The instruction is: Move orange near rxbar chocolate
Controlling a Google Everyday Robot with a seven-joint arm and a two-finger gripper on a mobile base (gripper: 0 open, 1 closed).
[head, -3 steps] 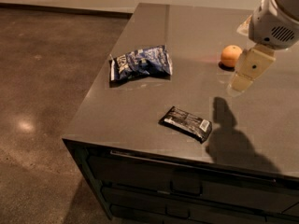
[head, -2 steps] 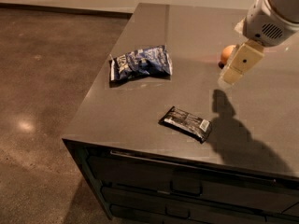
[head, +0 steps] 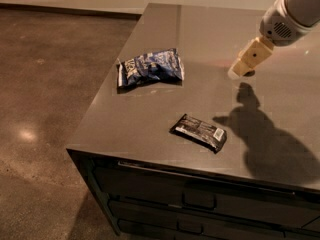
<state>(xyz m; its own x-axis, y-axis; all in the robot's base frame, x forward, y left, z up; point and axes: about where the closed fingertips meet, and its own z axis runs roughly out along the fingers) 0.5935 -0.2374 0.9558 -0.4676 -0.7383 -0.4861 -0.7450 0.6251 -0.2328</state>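
Note:
The rxbar chocolate [head: 199,132] is a flat black-wrapped bar with a white label patch at its right end. It lies near the front edge of the dark table [head: 125,129]. My gripper [head: 244,66] hangs from the white arm at the upper right, low over the back right of the table, well behind and to the right of the bar. The orange is hidden behind the gripper, so I cannot see it.
A blue and white chip bag [head: 150,68] lies on the left part of the table, behind the bar. The table's left and front edges drop to a brown floor [head: 45,109]. Drawers [head: 200,199] run along the front below the top.
The gripper has moved left and back over the spot where the orange lay. The orange was visible beside it before and is now covered.

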